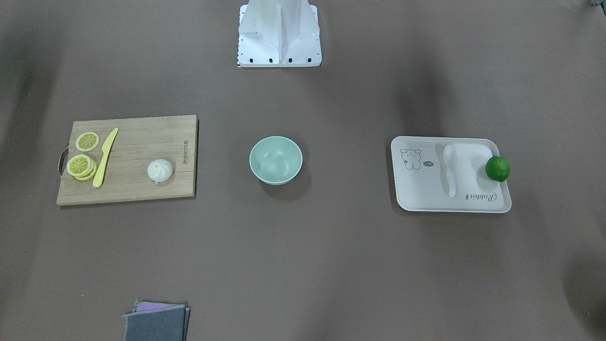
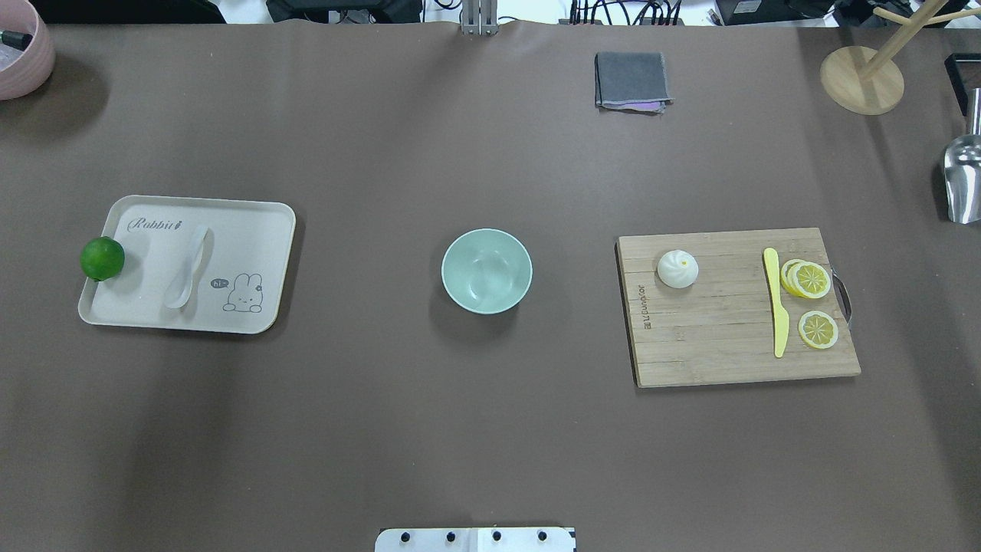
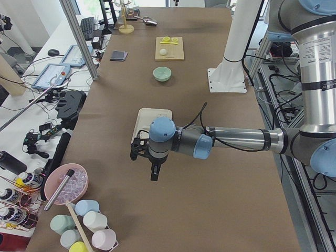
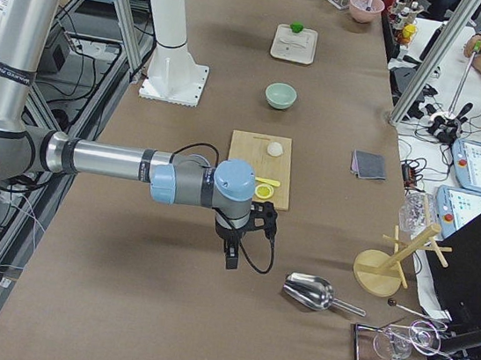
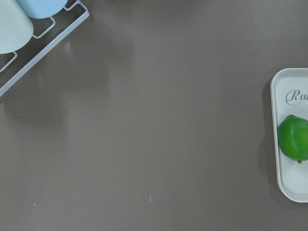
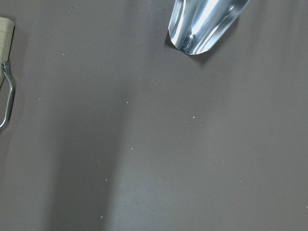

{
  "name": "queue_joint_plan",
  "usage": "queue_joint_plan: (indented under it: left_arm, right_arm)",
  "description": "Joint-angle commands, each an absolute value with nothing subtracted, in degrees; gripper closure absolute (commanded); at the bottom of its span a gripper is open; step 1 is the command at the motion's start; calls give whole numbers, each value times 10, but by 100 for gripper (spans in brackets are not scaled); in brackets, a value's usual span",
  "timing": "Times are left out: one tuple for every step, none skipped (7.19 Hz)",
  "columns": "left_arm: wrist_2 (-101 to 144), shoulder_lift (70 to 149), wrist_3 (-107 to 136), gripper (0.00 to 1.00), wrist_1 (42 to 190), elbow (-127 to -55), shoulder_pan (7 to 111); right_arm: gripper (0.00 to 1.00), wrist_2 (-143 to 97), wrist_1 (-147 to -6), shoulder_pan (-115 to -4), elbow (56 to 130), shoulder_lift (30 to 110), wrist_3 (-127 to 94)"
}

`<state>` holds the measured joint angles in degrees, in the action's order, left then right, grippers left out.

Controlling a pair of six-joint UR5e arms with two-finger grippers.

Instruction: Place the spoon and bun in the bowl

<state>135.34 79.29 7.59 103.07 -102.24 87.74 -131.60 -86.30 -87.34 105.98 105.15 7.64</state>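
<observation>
Left pincer (image 3: pixel 154 172): seen only from the bench's end, pointing down over bare bench (image 1: pixel 303 265) just beyond the tray's outer end. How far it is parted cannot be told. It is not seen touching any object.
Right pincer (image 4: pixel 231 254): seen only from the opposite end, pointing down over bare bench between the cutting board and a metal scoop (image 4: pixel 310 291). Its opening cannot be told either. It is held apart from both.
Spoon (image 1: pixel 450 170): laid flat on the cream tray (image 1: pixel 421 192), on the robot's left side of the bench, with the scoop end turned toward the robot's base. It is well apart from the left pincer.
Bun (image 1: pixel 160 170): set upright on the wooden cutting board (image 1: pixel 137 189), on the robot's right side, on the half of the board nearer the bowl.
Bowl (image 1: pixel 265 158): placed at the middle of the bench, between tray and board, in line with the robot's base. Only its smooth mint inside is seen.
Lime (image 1: pixel 497 168): rested at the tray's end farthest from the bowl.
Yellow knife (image 1: pixel 105 158): laid on the board between the bun and the lemon slices (image 1: pixel 81 166).
Folded grey cloth (image 1: pixel 156 322): placed near the bench's far edge, on the operators' side.
</observation>
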Motion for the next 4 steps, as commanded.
queue_joint_plan:
  left_arm:
    - [1354, 794, 74, 1, 1033, -1021, 875]
    - [1354, 794, 74, 1, 1033, -1019, 875]
    - [1354, 790, 74, 1, 1034, -1022, 875]
    - [1360, 791, 73, 1, 1033, -1022, 875]
  right_arm:
    - [0, -1317, -862, -873, 1057, 1049, 77]
    - [0, -1317, -862, -873, 1057, 1049, 76]
    - [0, -1317, -857, -873, 1056, 1049, 76]
    - [0, -1318, -833, -873, 1056, 1050, 76]
